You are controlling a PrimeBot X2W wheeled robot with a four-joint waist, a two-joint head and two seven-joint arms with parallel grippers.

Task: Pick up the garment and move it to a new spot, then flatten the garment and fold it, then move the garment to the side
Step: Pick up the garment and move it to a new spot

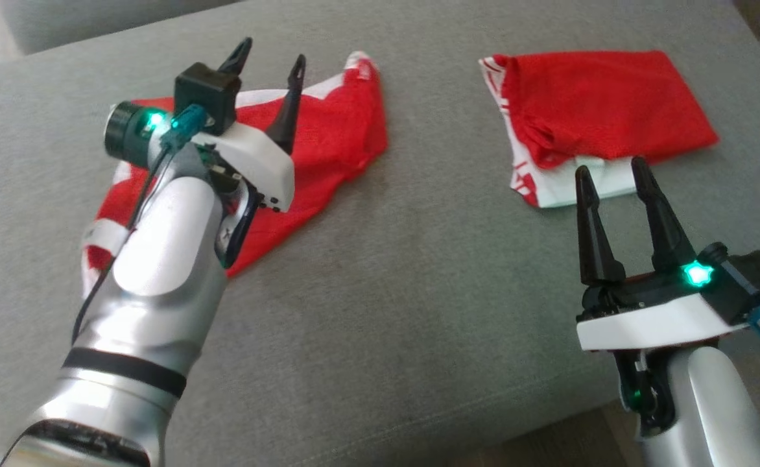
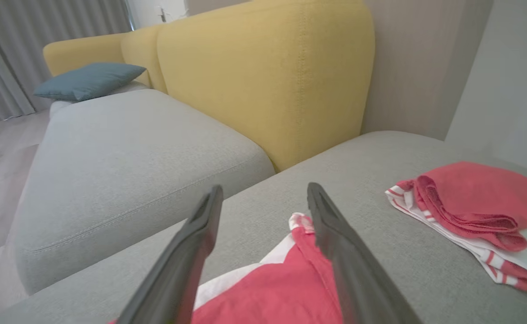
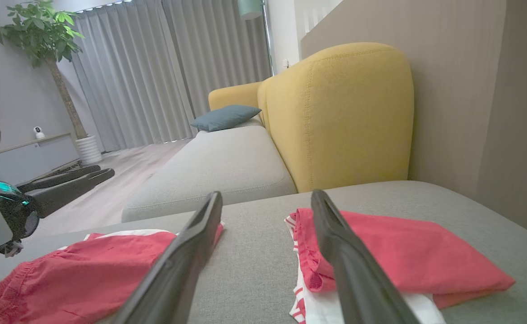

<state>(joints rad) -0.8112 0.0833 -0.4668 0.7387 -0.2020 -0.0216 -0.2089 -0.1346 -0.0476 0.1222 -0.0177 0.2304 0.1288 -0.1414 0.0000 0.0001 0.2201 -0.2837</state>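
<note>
While the fingers of the left gripper (image 1: pixel 271 55) stand spread with nothing between them, the garment (image 1: pixel 338 136) lies rumpled beneath them at the head view's upper left. The right gripper (image 1: pixel 610 167), lower right, gapes empty too, just short of a folded pile (image 1: pixel 600 97) at upper right. A shallow pinch could catch one layer and drag the cloth crooked. Grey seat (image 1: pixel 386 305), yellow backrest (image 2: pixel 268 76), curtains (image 3: pixel 155 67) beyond.

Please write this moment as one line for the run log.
left gripper: open, over loose red garment | right gripper: open, near folded red garment | surface: grey cushion
</note>
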